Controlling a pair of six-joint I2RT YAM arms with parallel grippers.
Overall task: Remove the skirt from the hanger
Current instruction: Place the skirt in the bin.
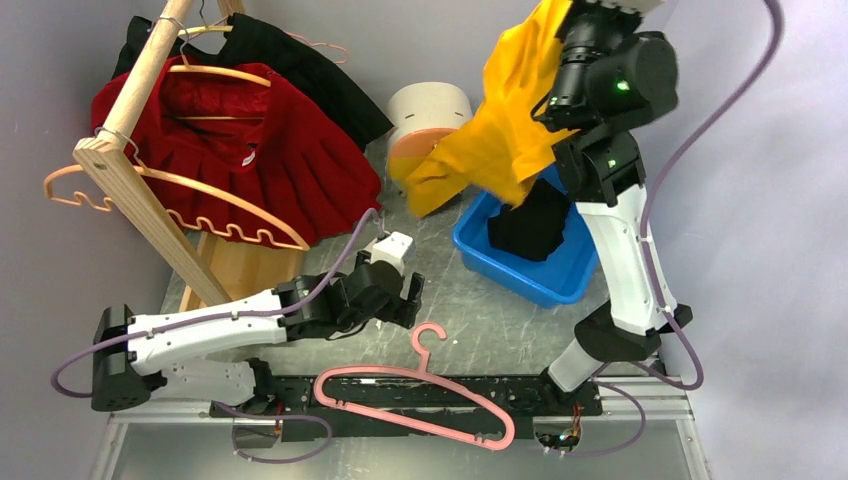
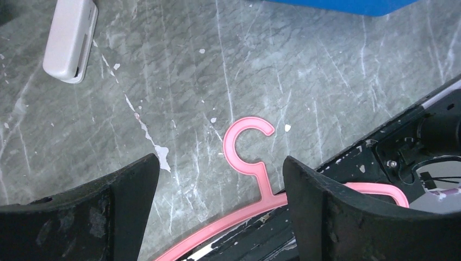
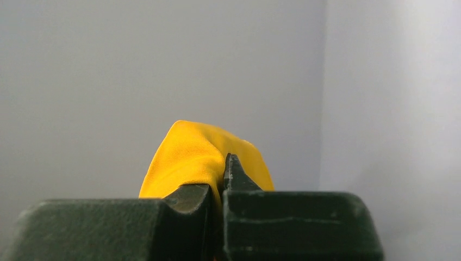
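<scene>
Two pincers: left pincer [image 2: 220, 163] stood open above hanger [image 2: 229, 145]; right pincer [image 3: 217, 177] clamped skirt [image 1: 500, 130].
Skirt handling: judged soft, light, limp; grip a bunched fold.

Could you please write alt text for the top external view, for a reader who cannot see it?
The right claw holds a yellow skirt high above a blue bin of dark clothing. The open left claw hovers by an empty pink hanger lying at the table's near edge; a red garment hangs on a wooden rack.
</scene>
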